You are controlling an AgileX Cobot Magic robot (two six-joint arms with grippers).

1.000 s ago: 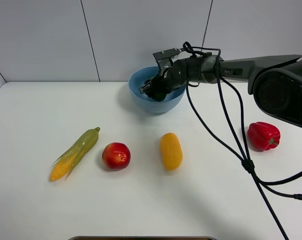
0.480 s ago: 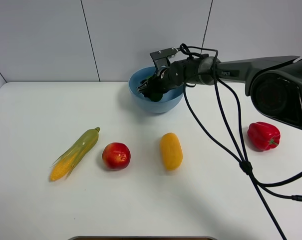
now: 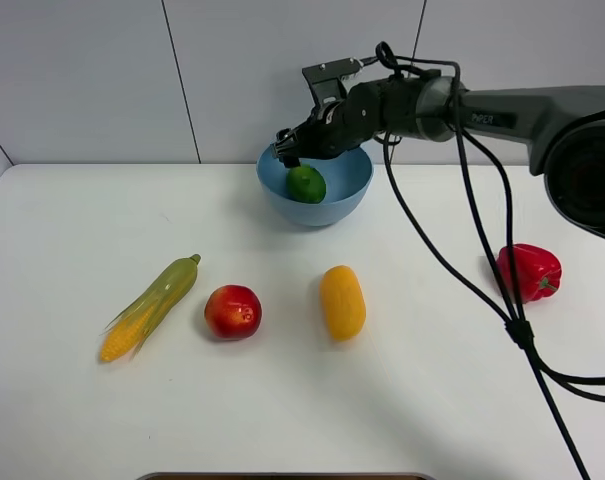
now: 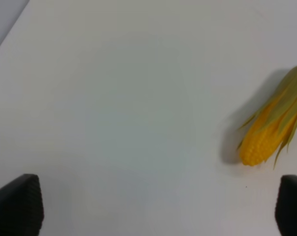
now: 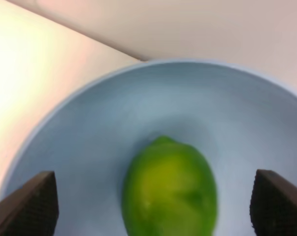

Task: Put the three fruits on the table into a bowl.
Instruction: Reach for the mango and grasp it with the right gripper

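Right tool [image 3: 286,151] risen off bowl [image 3: 344,200], lime [image 3: 306,184] lying inside, jaws apart

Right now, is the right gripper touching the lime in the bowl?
Apart. The right wrist view shows bare wall of the bowl between the lime and each fingertip of the open right gripper.

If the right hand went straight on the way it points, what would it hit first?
Probably the lime in the bowl: it lies centred ahead of the open right hand; how far off is unclear.
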